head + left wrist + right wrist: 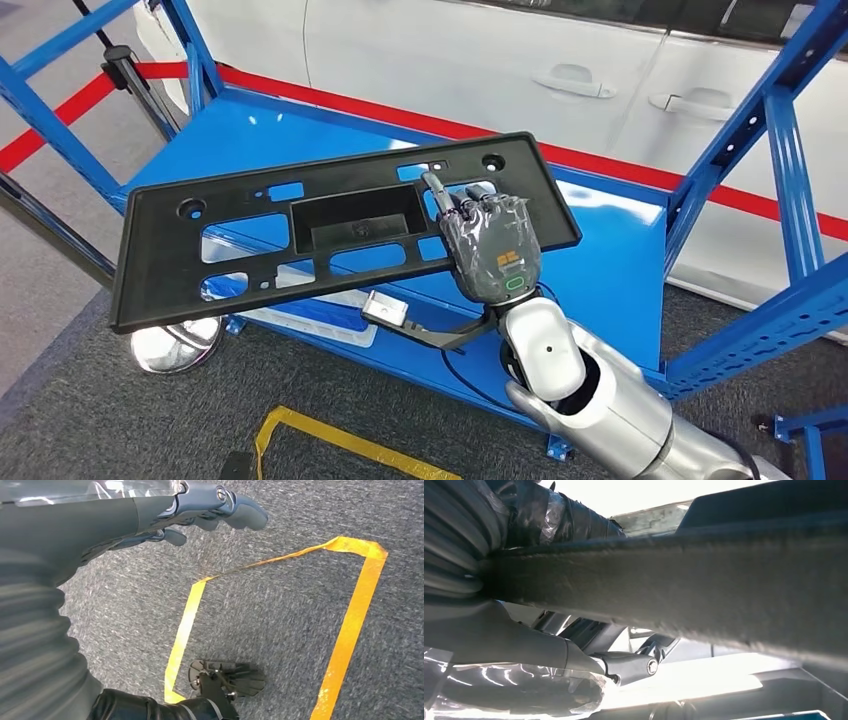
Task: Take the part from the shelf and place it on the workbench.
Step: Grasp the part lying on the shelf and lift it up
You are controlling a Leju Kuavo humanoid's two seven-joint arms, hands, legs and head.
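Left hand: in the left wrist view we see the left hand (200, 515) hanging over grey carpet marked with yellow tape (350, 620); its fingers are loosely spread and it grasps nothing.
Shelf: we see the blue shelf (610, 270) deck behind and under the part, with blue uprights at both sides and a white car (560, 70) beyond it.
Part: we hold a long, flat black plastic panel, the part (250, 250), off the shelf deck and tilted, its left end lower and nearer to us.
Part, form: we note many cut-outs, a sunken rectangular pocket at the middle, and round holes near the corners.
Part, handling: we judge it light for its length and fairly stiff, though the thin webs between the cut-outs may flex or crack if twisted.
Part, surface: we judge the matt plastic to be moderately grippy, not slippery.
Right hand: we see the right hand (490, 250) clasped on the part's near long edge, right of the pocket, fingers over the top face; the right wrist view shows the thumb side under the edge.
Grasp point: we judge this hold off-centre, so the long left span acts as a lever; a grip nearer the pocket would balance better.
Risk: we judge that a fast swing could let the panel pivot in the hand or strike an upright.
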